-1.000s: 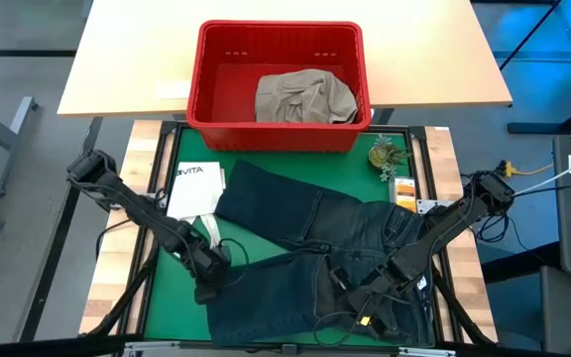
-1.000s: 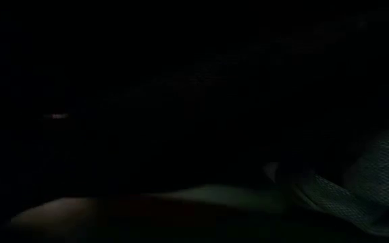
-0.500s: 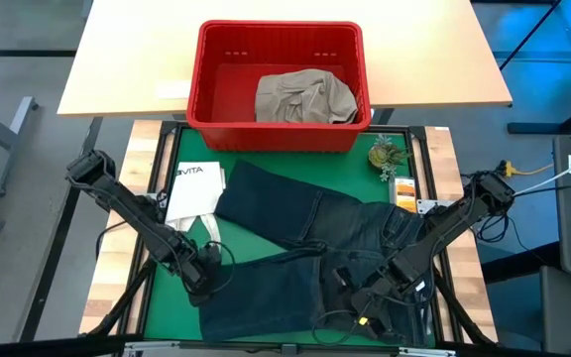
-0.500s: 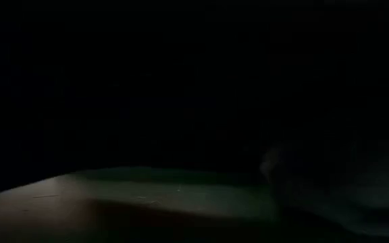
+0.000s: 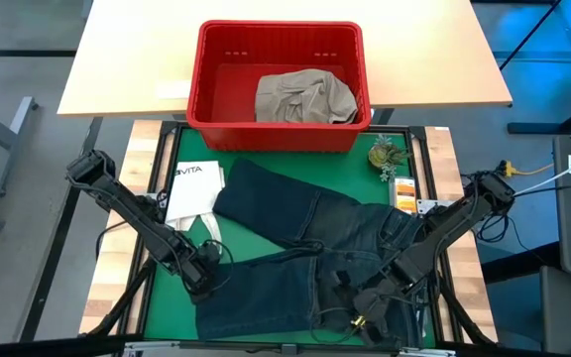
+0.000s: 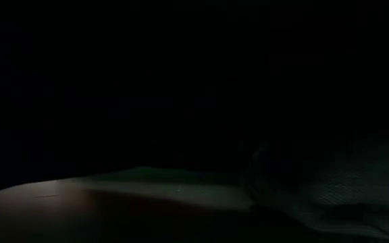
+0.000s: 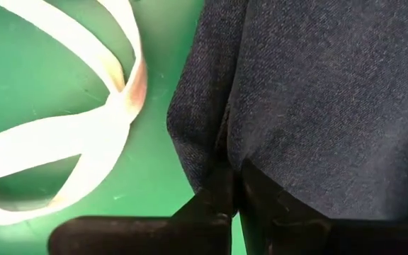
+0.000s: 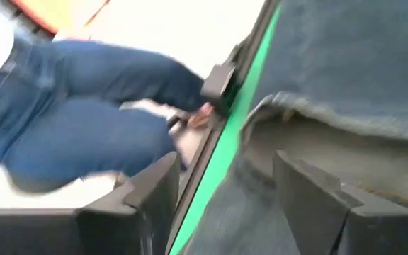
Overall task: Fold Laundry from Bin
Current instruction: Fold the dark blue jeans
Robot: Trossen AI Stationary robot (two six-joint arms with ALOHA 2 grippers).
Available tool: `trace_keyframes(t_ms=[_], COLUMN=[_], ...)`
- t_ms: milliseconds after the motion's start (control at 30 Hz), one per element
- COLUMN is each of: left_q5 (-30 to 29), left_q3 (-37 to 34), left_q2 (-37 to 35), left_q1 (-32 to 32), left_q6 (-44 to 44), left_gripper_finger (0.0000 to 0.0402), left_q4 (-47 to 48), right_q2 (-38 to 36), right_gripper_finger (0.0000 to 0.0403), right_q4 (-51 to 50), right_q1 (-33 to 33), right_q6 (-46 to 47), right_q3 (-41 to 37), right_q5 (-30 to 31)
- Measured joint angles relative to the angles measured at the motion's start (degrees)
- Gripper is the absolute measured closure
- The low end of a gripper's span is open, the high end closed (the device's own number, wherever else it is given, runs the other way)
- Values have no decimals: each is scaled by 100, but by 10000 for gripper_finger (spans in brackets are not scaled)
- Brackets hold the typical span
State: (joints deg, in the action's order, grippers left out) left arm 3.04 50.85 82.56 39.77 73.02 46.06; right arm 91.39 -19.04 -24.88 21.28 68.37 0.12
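Item: dark denim jeans [image 5: 305,268], lying before the red bin [image 5: 280,137]. Left pincer [image 7: 234,185] is clamping the leg hem; right pincer [image 8: 222,191] is standing apart. Risk: one-sided pull skewing the fold.

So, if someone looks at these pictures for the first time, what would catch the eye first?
Probably the bright red bin at the far side, with one khaki garment lying inside it. Next, the dark jeans spread across the green mat, with both arms reaching in at the near edge: the left hand pinches the denim hem, and the right hand stands open over the waistband. A white tote bag lies beside the jeans.
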Motion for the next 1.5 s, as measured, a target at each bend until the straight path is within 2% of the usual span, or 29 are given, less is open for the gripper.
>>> trace_keyframes(t_ms=[333, 500, 733, 800, 1000, 1133, 1200, 1267, 1400, 1433, 1500], left_q5=[-97, -100, -117, -115, -116, -157, -165, -184, -239, -249, -240], left_q3=[-2, 0, 0, -2, 0, 0, 0, 0, 0, 0, 0], left_q2=[2, 2, 2, 2, 2, 2, 2, 2, 2, 2, 2], left_q1=[4, 7, 7, 7, 7, 9, 38, 71, 156, 192, 256], left_q6=[20, 32, 34, 34, 34, 34, 19, 94, 970, 1173, 1485], left_gripper_finger=[399, 399, 399, 399, 398, 398, 398, 398, 399, 399, 399], left_q4=[-45, -50, -57, -60, -69, -68, -60, 0, 368, 492, 655], right_q2=[779, 864, 907, 1002, 1222, 1259, 1259, 1259, 1259, 1259, 1259], right_gripper_finger=[195, 203, 213, 218, 225, 228, 244, 276, 378, 390, 383], right_q4=[892, 1162, 1322, 1311, 1548, 1586, 1598, 1596, 1550, 1495, 1348], right_q1=[2, 1, 15, 15, 15, 15, 15, 15, 11, 13, 10], right_q6=[1411, 1647, 1926, 2196, 2249, 2338, 2293, 2054, 1522, 1387, 1326], right_q3=[-3, -5, -5, -1, -5, -3, -3, -3, -3, -3, -3], right_q5=[199, 796, 1241, 1236, 942, 1078, 1144, 1144, 608, 374, -4])
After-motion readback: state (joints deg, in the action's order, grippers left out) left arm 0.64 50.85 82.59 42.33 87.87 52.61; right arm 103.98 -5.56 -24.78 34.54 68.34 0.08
